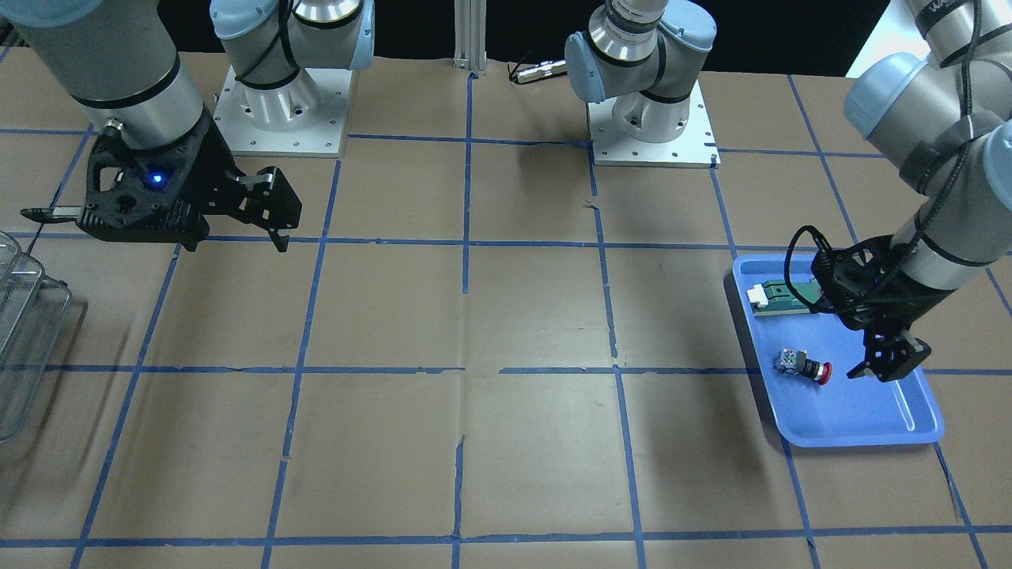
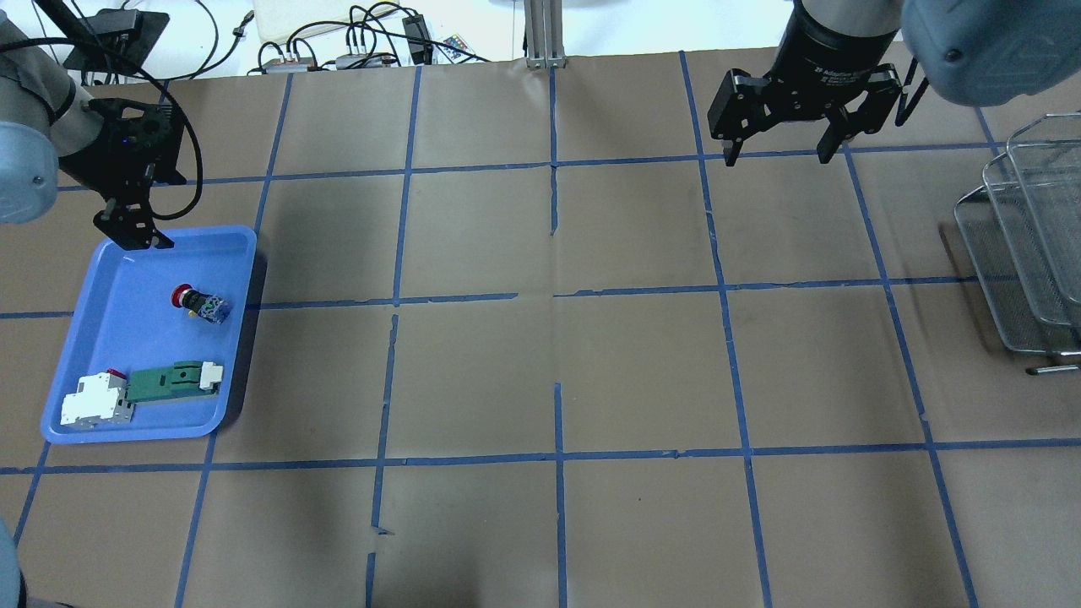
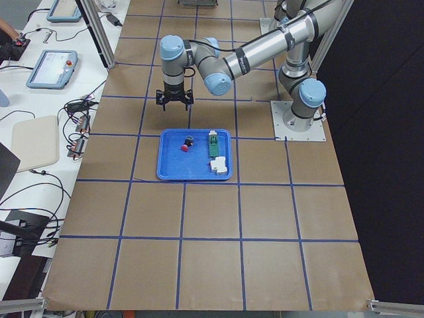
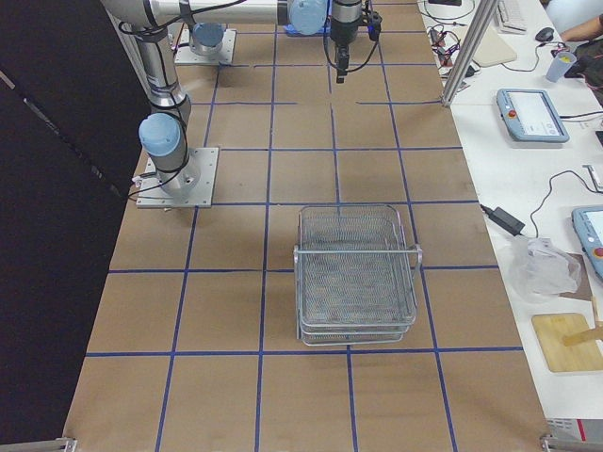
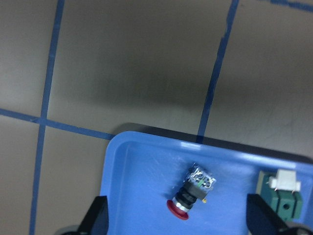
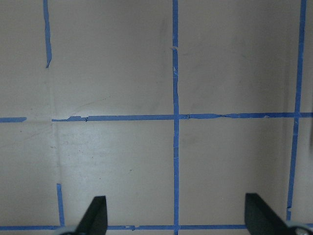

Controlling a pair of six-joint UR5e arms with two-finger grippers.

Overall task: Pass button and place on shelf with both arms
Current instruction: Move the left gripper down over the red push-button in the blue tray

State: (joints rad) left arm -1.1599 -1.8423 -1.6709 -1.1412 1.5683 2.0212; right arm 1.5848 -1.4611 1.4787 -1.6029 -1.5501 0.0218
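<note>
1. The small push-button switch with a red mushroom cap, black neck and whitish rear block [image 2: 200,302] lies on its side in the blue plastic tray [image 2: 127,329]. It sits apart from the white-and-red blocky part [image 2: 95,401] and the flat green-and-white part [image 2: 173,380] at the tray's near end.
2. The left gripper [image 1: 885,365] hangs over the tray near the red cap, fingers spread wide and holding nothing. It is not touching the button. Its wrist view shows the button lying roughly between the two fingers.
3. The right gripper [image 2: 777,152] waits well away over the brown paper table, on the shelf's side, also spread wide and empty.
4. The silver wire-mesh shelf [image 4: 358,282] stands at the table's far right end with nothing in it.
5. Likely trouble at the pick:
   - The round neck could roll or squirt out if the fingers close off-centre or on the domed cap.
   - A descent too close to the tray wall could shove the light tray.
6. Likely trouble at the hand-over: the part is small, so a grip across its middle would leave the right gripper little to take. Releasing before the second grip is firm would drop it.
7. At the shelf, a tilted release might let it roll on the mesh.
</note>
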